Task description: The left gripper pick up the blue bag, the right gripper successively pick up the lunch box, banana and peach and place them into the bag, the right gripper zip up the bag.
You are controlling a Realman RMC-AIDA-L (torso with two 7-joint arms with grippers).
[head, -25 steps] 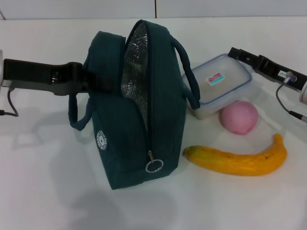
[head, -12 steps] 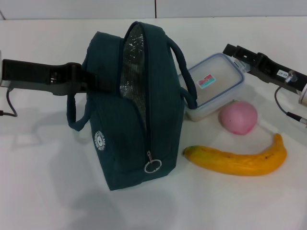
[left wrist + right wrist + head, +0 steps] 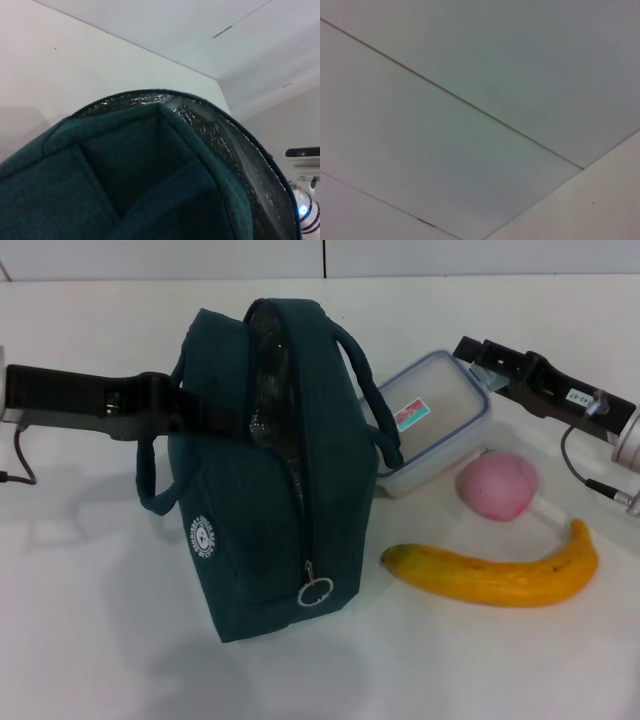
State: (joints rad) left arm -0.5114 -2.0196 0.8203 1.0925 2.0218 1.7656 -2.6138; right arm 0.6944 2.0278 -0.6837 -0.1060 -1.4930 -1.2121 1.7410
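Observation:
The blue bag (image 3: 270, 500) stands tilted on the white table, its top unzipped and silver lining (image 3: 266, 360) showing. My left gripper (image 3: 185, 410) comes in from the left and is shut on the bag's left side. The left wrist view looks over the bag's fabric (image 3: 125, 185) and foil rim (image 3: 225, 145). The lunch box (image 3: 430, 425) is tipped up against the bag's right handle, with my right gripper (image 3: 475, 358) closing on its far corner. The peach (image 3: 497, 485) and the banana (image 3: 495, 575) lie on the table to the right of the bag.
The zipper's ring pull (image 3: 315, 592) hangs low on the bag's front edge. Bare white table (image 3: 100, 620) spreads in front and to the left. A cable (image 3: 585, 475) loops off the right arm above the banana. The right wrist view shows only pale wall panels (image 3: 480, 120).
The right gripper has pushed the lunch box leftward toward the bag and tilted it a bit more. The bag has leaned and shifted a little to the left; its opening looks narrower.

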